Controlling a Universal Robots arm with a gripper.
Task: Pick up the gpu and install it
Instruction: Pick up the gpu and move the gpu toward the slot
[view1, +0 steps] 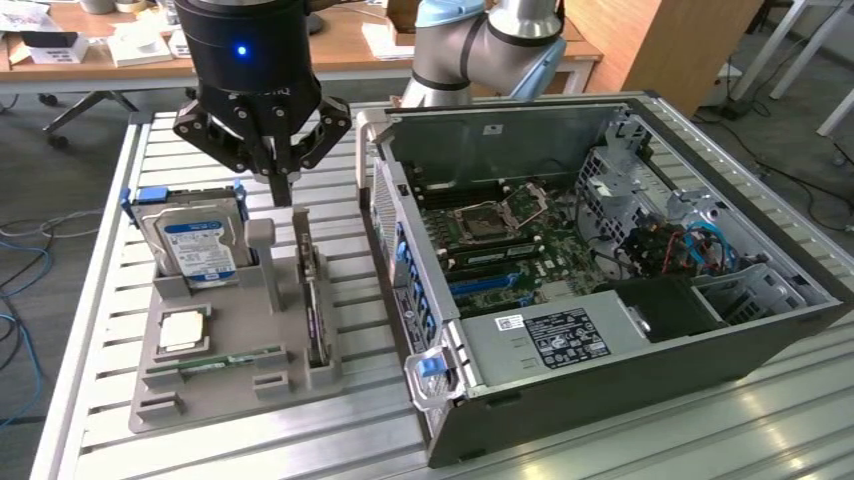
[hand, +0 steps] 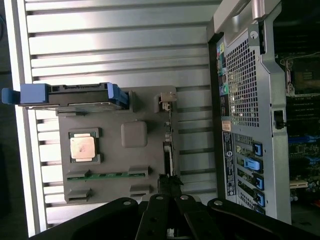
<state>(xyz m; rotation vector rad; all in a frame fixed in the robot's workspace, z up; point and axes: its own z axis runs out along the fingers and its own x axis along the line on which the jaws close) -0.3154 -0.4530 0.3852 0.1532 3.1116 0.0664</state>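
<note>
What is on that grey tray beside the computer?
A hard drive, a CPU, a green RAM stick and the gpu, standing on edge. The tray hides the lower edges of drive and gpu.

Present: one gpu (view1: 312, 310), one hard drive (view1: 195, 245), one processor (view1: 183, 331), one RAM stick (view1: 214, 362), one grey fixture (view1: 220, 395), one computer case (view1: 641, 400).

Arm (view1: 483, 45) bent over, gripper (view1: 280, 190) pointing straight down.
The grey arm reaches in from the far side; the black gripper hangs vertical, its linkages splayed outward above, its jaws pressed together at the tip.
</note>
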